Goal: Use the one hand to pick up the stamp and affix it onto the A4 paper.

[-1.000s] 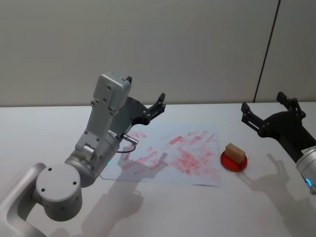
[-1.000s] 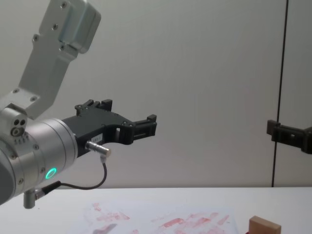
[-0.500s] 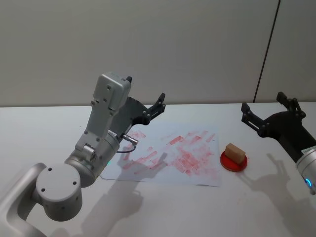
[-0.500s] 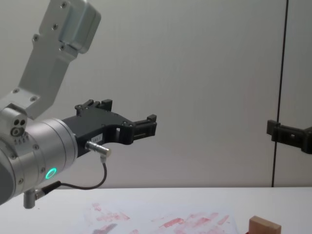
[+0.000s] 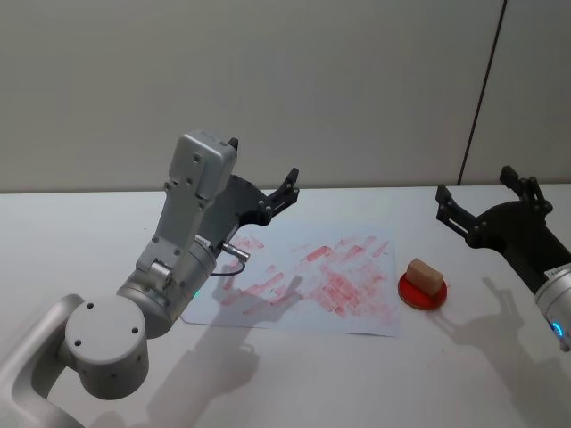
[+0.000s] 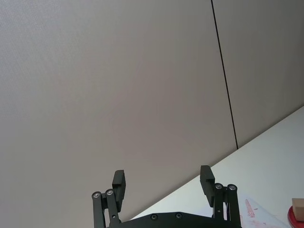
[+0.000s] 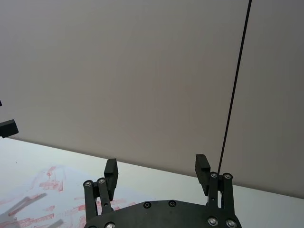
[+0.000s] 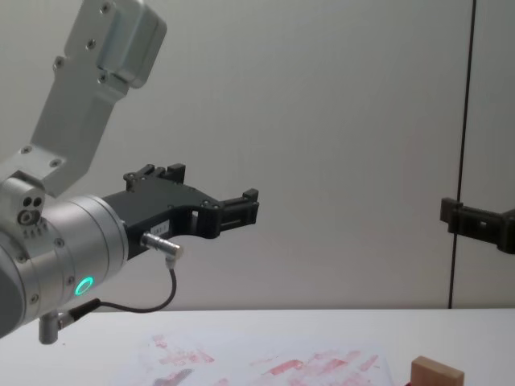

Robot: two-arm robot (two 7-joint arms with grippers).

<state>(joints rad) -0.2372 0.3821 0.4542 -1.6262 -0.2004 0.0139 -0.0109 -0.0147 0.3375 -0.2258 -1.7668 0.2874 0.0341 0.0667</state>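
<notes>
We've got the stamp (image 5: 425,274) sitting on what looks like a red round pad (image 5: 423,292), just beside the right edge of the A4 paper (image 5: 312,281) on the desk (image 5: 89,232). Our right tool (image 5: 475,183) hangs in the air to the right of the stamp, spread wide and empty (not touching it). The left tool (image 5: 263,159) is up over the paper's left side, also wide open.
</notes>
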